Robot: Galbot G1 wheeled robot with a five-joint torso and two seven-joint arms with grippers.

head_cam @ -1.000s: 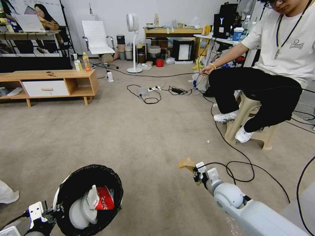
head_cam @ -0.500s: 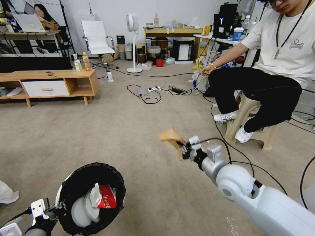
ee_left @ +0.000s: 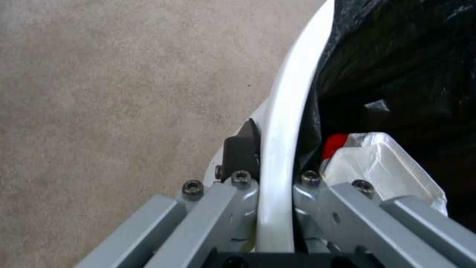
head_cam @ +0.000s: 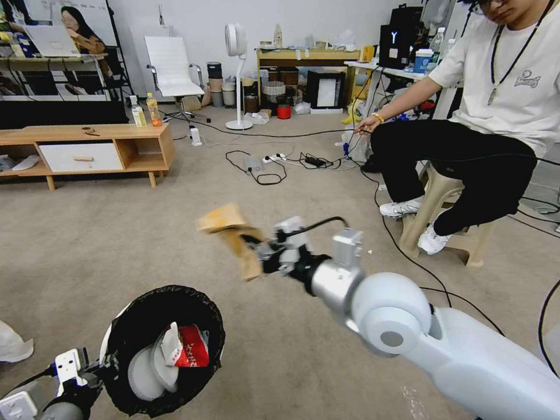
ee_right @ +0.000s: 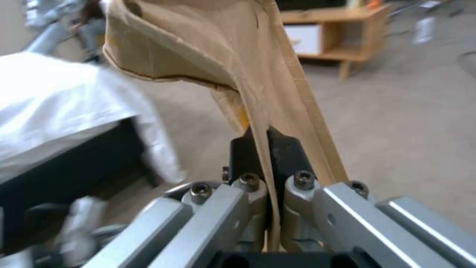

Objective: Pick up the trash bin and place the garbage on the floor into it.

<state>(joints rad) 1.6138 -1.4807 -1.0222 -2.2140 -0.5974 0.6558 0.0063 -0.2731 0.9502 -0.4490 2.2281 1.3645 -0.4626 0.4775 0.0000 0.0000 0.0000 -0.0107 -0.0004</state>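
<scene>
The trash bin (head_cam: 175, 295), white with a black bag lining, hangs low at the front left over the carpet floor (head_cam: 116, 233). My left gripper (head_cam: 100, 371) is shut on its white rim (ee_left: 277, 149), one finger outside and one inside the liner. A red-white snack packet (head_cam: 188, 349) and other white litter lie inside the bin. My right gripper (head_cam: 256, 249) is shut on a brown paper bag (head_cam: 228, 227), one piece of the garbage. It holds the bag in the air beyond and to the right of the bin. The right wrist view shows the bag (ee_right: 223, 48) pinched between the fingers.
A low wooden cabinet (head_cam: 87, 149) with drink bottles (head_cam: 153, 111) on top stands at the back left. Power cables (head_cam: 262, 168) lie mid-floor, and another black cable (head_cam: 431, 291) loops at the right. A person sits on a beige stool (head_cam: 437, 201) at the right. A white object (head_cam: 11, 345) lies at the left edge.
My right arm has swung up and to the left with the paper bag, toward the bin. The left gripper and the bin have hardly moved.
</scene>
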